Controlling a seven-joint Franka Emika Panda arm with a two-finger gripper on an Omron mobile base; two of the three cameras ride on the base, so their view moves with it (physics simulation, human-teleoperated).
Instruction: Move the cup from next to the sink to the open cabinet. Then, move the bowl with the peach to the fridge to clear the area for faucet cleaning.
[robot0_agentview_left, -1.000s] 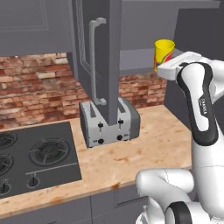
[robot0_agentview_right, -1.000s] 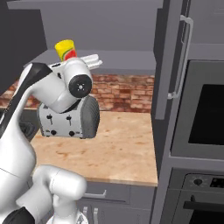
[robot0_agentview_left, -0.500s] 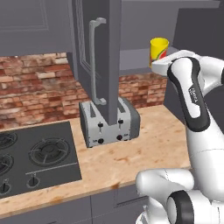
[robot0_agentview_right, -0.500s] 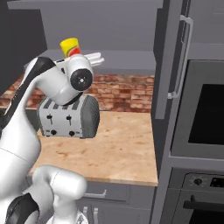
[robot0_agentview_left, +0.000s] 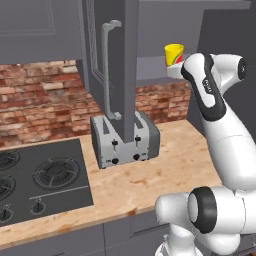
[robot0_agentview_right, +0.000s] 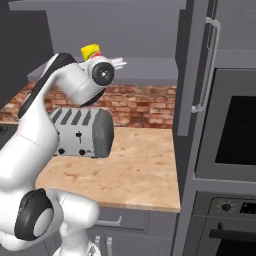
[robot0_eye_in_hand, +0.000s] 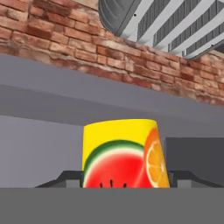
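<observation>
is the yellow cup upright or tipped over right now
Upright: the small yellow tumbler with the fruit print stands with its wider rim up at the open dark grey wall cabinet, between the jaws.

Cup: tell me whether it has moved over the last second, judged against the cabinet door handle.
Yes. In the left base view the cup has shifted left, toward the door handle, and slightly up, further into the cabinet.
</observation>
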